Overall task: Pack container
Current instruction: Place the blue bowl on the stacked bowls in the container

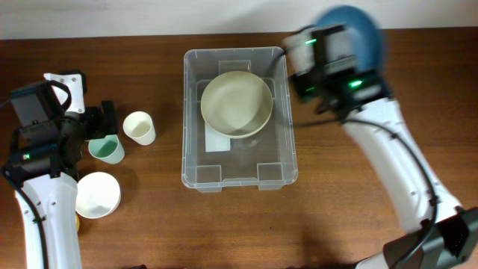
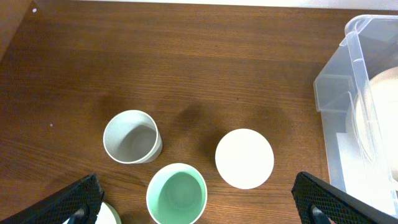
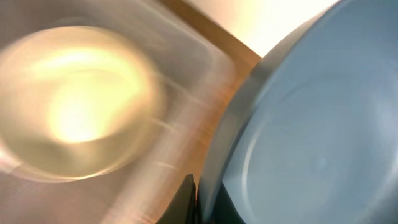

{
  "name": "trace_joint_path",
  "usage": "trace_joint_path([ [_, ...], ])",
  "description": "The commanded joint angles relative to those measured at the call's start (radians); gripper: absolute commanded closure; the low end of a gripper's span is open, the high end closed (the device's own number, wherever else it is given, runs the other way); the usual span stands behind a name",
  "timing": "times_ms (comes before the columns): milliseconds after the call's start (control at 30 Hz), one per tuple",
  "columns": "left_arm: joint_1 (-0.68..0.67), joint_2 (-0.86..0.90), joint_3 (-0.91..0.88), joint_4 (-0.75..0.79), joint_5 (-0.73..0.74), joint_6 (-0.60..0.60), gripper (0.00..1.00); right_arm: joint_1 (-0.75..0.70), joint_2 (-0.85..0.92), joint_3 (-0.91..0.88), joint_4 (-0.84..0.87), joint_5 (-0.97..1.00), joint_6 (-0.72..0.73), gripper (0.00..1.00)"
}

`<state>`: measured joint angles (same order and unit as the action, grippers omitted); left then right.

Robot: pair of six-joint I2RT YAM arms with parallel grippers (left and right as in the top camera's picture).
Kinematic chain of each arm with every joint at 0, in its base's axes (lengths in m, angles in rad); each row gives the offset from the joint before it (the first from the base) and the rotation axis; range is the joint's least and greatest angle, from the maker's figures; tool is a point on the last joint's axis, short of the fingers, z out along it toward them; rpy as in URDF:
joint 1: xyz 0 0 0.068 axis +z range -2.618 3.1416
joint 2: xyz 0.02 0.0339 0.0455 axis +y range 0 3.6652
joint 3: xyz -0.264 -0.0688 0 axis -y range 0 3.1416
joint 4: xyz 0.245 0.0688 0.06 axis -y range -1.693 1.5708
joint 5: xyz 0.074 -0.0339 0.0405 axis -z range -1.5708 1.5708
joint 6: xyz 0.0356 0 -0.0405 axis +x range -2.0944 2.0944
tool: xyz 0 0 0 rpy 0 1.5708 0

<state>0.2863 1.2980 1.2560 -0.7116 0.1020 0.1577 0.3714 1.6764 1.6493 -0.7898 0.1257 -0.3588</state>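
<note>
Container [image 1: 196,173], a clear bin, sits open side up at the middle of the wooden table [image 1: 343,217], its long axis running from the far edge toward the near edge. At the far left, the left gripper [image 2: 196,186] hovers with its jaws spread wide over a cluster of cups: a grey cup [image 2: 132,137], a teal cup [image 2: 176,194] and a cream cup [image 2: 244,158], all upright and apart from one another, to the left of the bin. A white bowl [image 1: 97,194] stands nearer the front edge. Inside the bin, a cream bowl [image 1: 236,103] fills the far half, above a white label [image 1: 218,140]. Beyond the far right corner, the right gripper [image 1: 340,41], blurred, is clamped on the rim of a blue dish [image 3: 311,143].
</note>
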Motion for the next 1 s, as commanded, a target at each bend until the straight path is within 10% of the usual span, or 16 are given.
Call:
trace_joint_path([
  [0, -0.004, 0.000, 0.010, 0.003, 0.014, 0.012, 0.01, 0.168, 0.021, 0.008, -0.002, -0.047, -0.310, 0.96],
  [600, -0.004, 0.000, 0.010, 0.003, 0.014, 0.012, 0.01, 0.301, 0.309, 0.007, 0.035, -0.070, -0.416, 0.96],
  [767, -0.004, 0.000, 0.010, 0.003, 0.014, 0.012, 0.01, 0.301, 0.301, 0.008, 0.040, -0.064, -0.406, 0.63],
  [967, -0.004, 0.000, 0.010, 0.003, 0.014, 0.012, 0.01, 0.284, 0.182, 0.061, 0.048, 0.074, -0.169, 0.58],
])
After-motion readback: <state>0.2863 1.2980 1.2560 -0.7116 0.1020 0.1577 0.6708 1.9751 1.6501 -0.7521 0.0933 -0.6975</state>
